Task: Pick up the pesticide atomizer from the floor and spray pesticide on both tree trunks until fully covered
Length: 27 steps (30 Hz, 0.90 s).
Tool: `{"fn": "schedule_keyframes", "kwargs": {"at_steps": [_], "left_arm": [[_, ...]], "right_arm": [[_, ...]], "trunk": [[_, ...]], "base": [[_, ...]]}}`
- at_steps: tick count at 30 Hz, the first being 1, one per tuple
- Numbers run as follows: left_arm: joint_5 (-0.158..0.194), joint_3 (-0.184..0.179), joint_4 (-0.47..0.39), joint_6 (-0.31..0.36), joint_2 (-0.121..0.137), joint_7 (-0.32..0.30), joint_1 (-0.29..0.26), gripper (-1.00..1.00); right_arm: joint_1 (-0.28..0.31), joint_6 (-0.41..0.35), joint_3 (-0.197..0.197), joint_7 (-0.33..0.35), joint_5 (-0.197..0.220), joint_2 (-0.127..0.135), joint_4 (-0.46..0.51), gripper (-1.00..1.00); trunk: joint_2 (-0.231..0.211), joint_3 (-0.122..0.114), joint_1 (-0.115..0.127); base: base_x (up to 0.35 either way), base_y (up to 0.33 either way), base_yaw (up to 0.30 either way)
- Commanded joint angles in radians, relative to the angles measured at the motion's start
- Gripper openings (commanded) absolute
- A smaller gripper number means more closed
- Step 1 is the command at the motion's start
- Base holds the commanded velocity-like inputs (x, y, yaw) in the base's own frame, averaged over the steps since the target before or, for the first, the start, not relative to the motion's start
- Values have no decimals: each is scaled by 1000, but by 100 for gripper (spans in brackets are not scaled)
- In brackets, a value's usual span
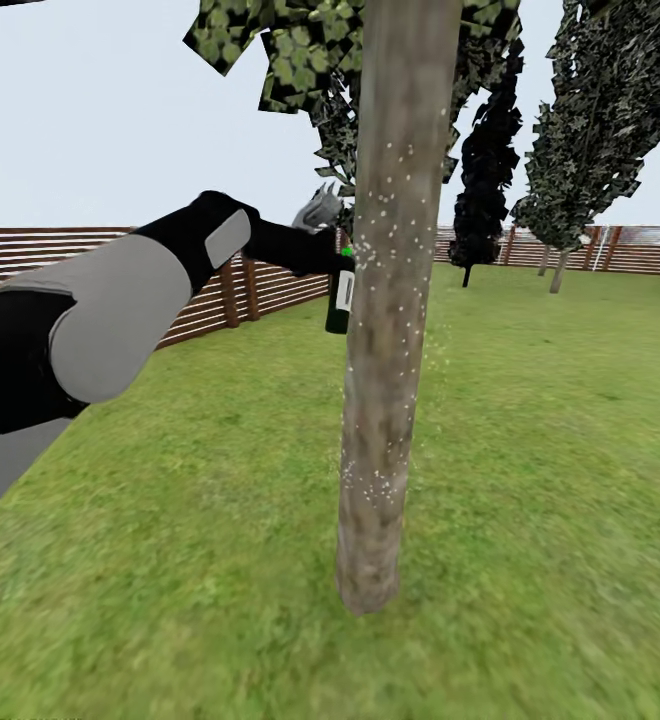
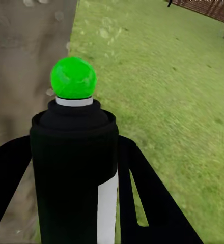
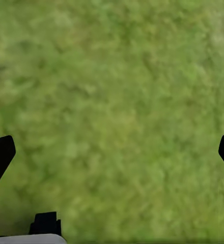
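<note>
Head view: the atomizer is held upright, pinched in the left gripper, just beside the trunk, nozzle toward the speckled bark; right jaws are spread over lawn

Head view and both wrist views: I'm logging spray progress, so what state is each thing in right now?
Pesticide atomizer: held upright, off the ground, close beside the trunk.
Left claw: shut on the atomizer.
Right claw: open, over bare grass.
Tree trunk: upright, dotted with white spray specks, not fully covered.
Lawn: green, a few specks drifting near the trunk.
</note>
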<state>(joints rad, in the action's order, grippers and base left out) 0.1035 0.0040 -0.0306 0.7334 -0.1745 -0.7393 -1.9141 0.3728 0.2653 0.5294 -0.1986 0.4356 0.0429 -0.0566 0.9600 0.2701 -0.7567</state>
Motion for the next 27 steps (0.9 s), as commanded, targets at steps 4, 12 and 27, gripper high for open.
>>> {"fn": "schedule_keyframes", "kwargs": {"at_steps": [4, 12, 27], "left_arm": [[1, 1, 0, -2, 0, 0, 4, -100], [-1, -1, 0, -75, 0, 98, 115, -100], [2, -4, -19, -75, 0, -108, 168, -100]], "right_arm": [[-4, 0, 0, 0, 0, 0, 0, 100], [-5, -1, 1, 0, 0, 0, 0, 100], [-5, 0, 1, 0, 0, 0, 0, 100]], "trunk": [[0, 0, 0], [0, 0, 0], [0, 0, 0]], "base": [[-1, -32, 0], [0, -1, 0], [0, 0, 0]]}}
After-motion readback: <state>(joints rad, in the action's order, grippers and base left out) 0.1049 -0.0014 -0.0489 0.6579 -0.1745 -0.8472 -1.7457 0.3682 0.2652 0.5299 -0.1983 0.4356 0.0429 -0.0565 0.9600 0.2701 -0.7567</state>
